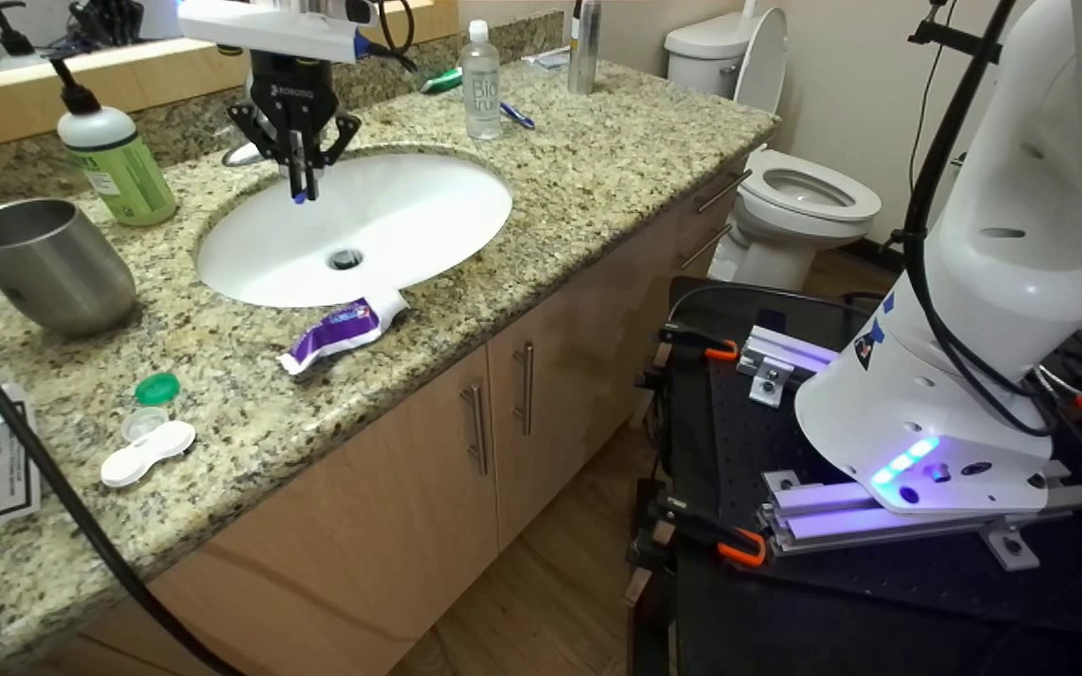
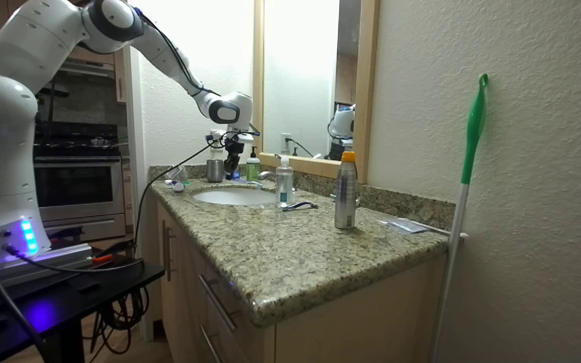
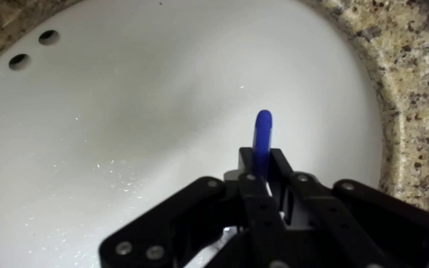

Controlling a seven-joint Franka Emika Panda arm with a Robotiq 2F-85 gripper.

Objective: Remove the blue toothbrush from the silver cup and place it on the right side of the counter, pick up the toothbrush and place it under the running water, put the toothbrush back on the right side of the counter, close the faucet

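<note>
The jaws are closed to a narrow gap, clamped on the blue toothbrush point(image 3: 262, 136). Its blue end projects from one side of the jaws; in an exterior view the opposite end appears to extend, roughly level, toward the faucet point(image 2: 266, 175), near the jaws. For rinsing, the likely step, align this end beneath the spout. Running water cannot be confirmed. Below the jaws lies the white oval sink basin point(image 1: 428, 225), set in the granite counter point(image 2: 250, 247). Beyond the blue end stands the silver cup point(image 1: 53, 268); in the opposite direction, the Biotrue bottle point(image 1: 482, 89).
</note>
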